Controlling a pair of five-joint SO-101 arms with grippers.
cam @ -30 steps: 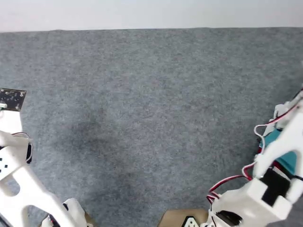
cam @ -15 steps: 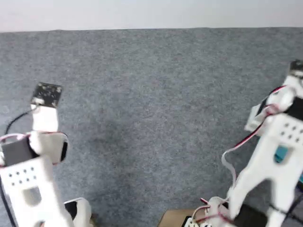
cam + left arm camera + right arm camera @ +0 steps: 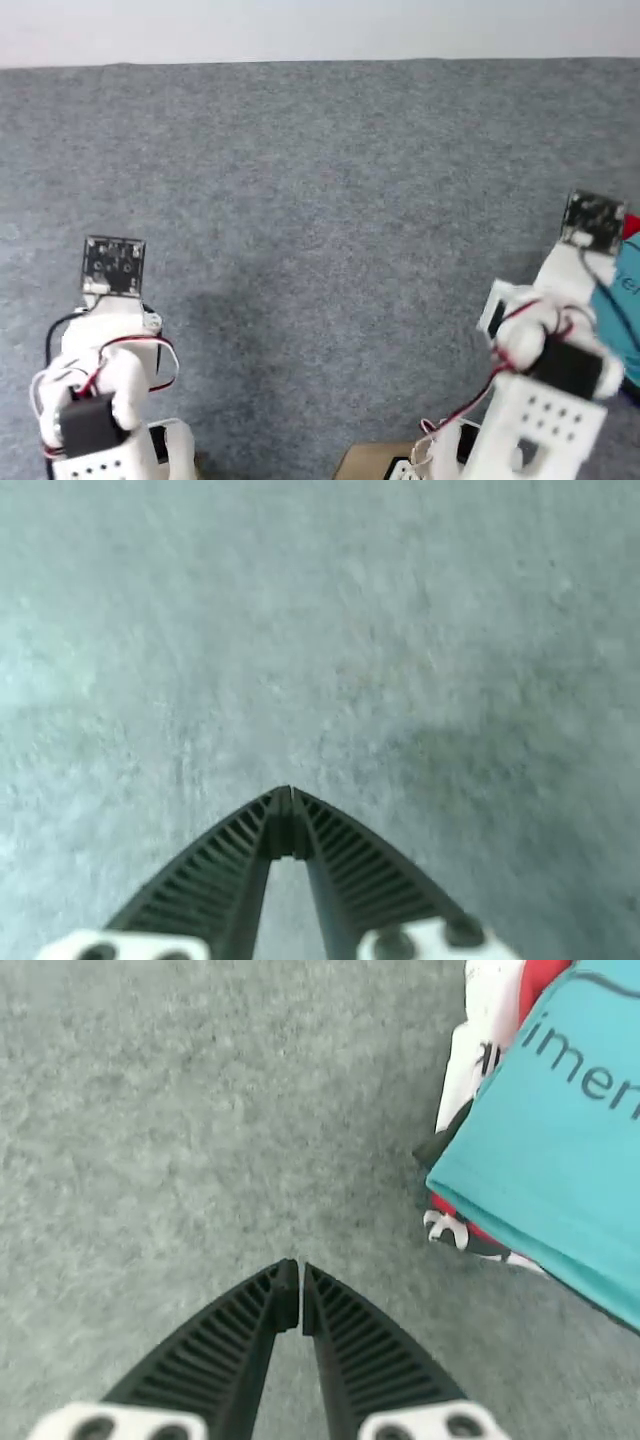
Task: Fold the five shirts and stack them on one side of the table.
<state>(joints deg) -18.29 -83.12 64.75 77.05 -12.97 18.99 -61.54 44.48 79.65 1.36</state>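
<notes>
The fingers of the right gripper (image 3: pixel 300 1268) are pressed together at the tips, and nothing is held between them. The fingers of the left gripper (image 3: pixel 290 798) are closed in the same way, also with nothing between them, above the grey cover (image 3: pixel 330 630) of the table (image 3: pixel 330 180).

The stack of shirts (image 3: pixel 470 1215) lies just beside the right gripper, at the right edge of the table. A teal shirt (image 3: pixel 560 1130) is seen on top, with red, white and black cloth showing from under it.

In the high view the right arm (image 3: pixel 550 350) is found close against the stack, while the left arm (image 3: pixel 105 340) is placed well apart from it, near the front left corner. The right arm is therefore judged to be the nearer one for any next move on the stack. The long axis of the stack cannot be told, because only part of it is seen, and the shirts in it cannot be counted.
</notes>
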